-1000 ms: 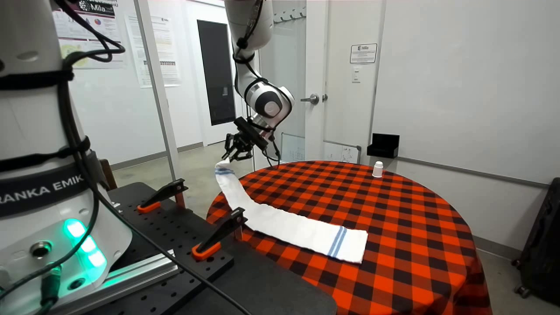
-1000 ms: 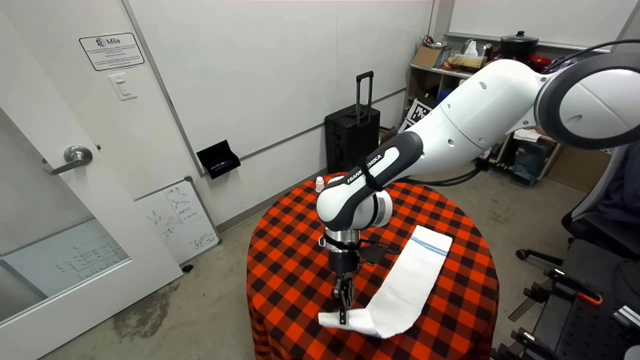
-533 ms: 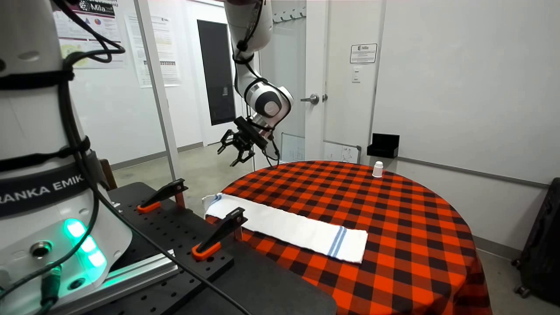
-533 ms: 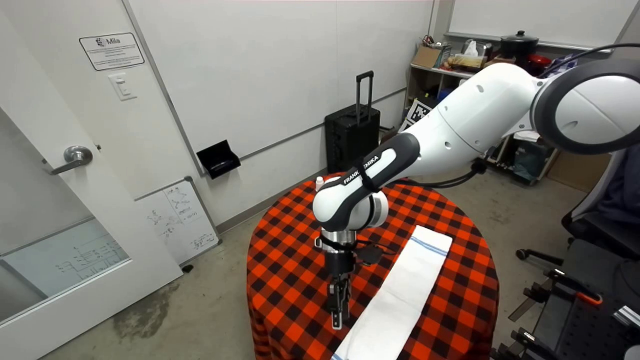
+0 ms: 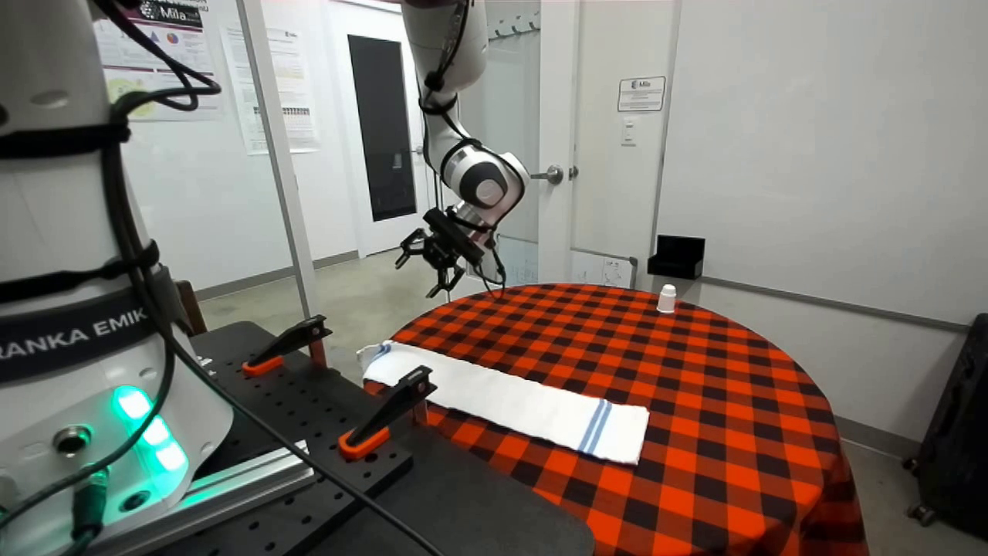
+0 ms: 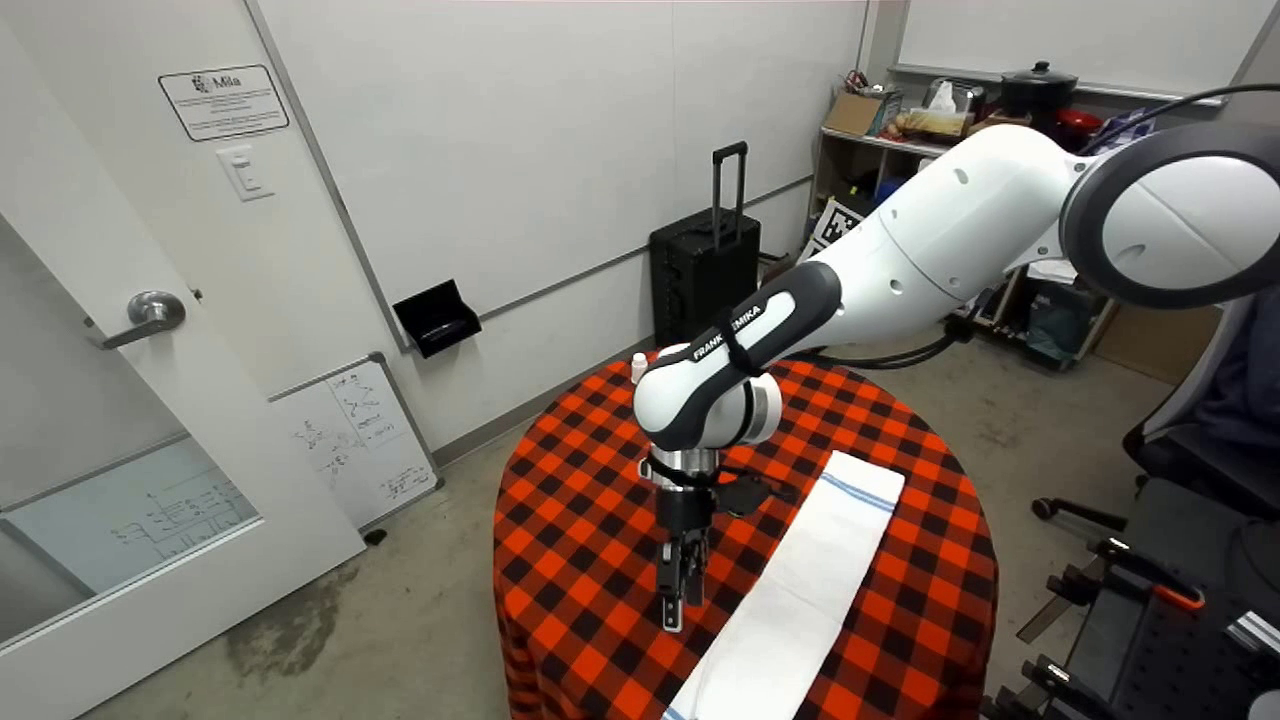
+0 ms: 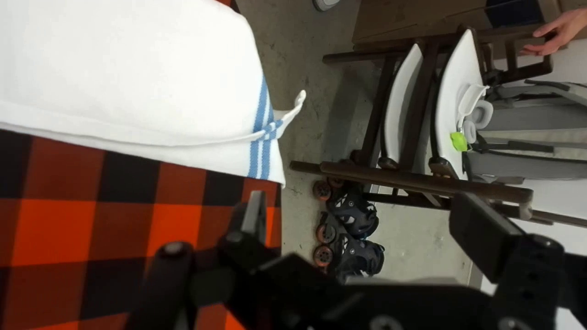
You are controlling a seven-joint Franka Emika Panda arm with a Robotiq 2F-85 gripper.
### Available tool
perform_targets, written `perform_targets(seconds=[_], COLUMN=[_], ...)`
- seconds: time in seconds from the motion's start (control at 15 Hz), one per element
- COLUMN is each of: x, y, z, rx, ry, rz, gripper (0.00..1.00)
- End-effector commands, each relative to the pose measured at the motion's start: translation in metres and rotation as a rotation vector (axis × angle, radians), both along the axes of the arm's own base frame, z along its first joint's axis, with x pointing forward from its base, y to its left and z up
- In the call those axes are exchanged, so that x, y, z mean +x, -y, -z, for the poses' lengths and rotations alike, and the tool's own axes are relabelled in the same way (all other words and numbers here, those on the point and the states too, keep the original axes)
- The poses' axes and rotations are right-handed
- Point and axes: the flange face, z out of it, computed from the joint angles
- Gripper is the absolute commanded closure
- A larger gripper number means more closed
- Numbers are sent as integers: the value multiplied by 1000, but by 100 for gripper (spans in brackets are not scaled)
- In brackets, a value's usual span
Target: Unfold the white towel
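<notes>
The white towel [image 5: 494, 394] lies as a long narrow strip across the table, blue stripes at both ends. In an exterior view the towel [image 6: 800, 580] runs out of the frame at the bottom. Its near end in the wrist view, the towel [image 7: 137, 73], reaches the table edge, where a striped corner curls up over the floor. My gripper [image 5: 417, 279] hangs above the table's edge beside that end, not touching the cloth. With its jaws spread wide, the gripper [image 7: 362, 213] holds nothing.
A red and black checked cloth [image 5: 695, 401] covers the round table. A small white bottle or cup [image 5: 667, 299] stands at its far edge. Clamps [image 5: 386, 409] sit on the robot's base plate. Past the edge are roller skates [image 7: 348, 233] and a person's hand [image 7: 559, 34].
A second ago the gripper was closed on the towel's raised striped end. It has opened, that end has dropped flat to the table edge, and the gripper has shifted slightly away from it.
</notes>
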Motion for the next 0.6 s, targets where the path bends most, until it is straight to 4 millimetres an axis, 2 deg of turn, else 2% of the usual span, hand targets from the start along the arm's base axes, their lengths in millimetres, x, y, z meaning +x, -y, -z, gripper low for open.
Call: perform_targets(seconds=[0.0,0.27,0.53], x=[12,16,-1], y=[42,112,173], z=[-4,-8,-14], rx=[-38,-157,-286], ry=[28,87,77], rz=[111,252,313], gripper=[0,0,0])
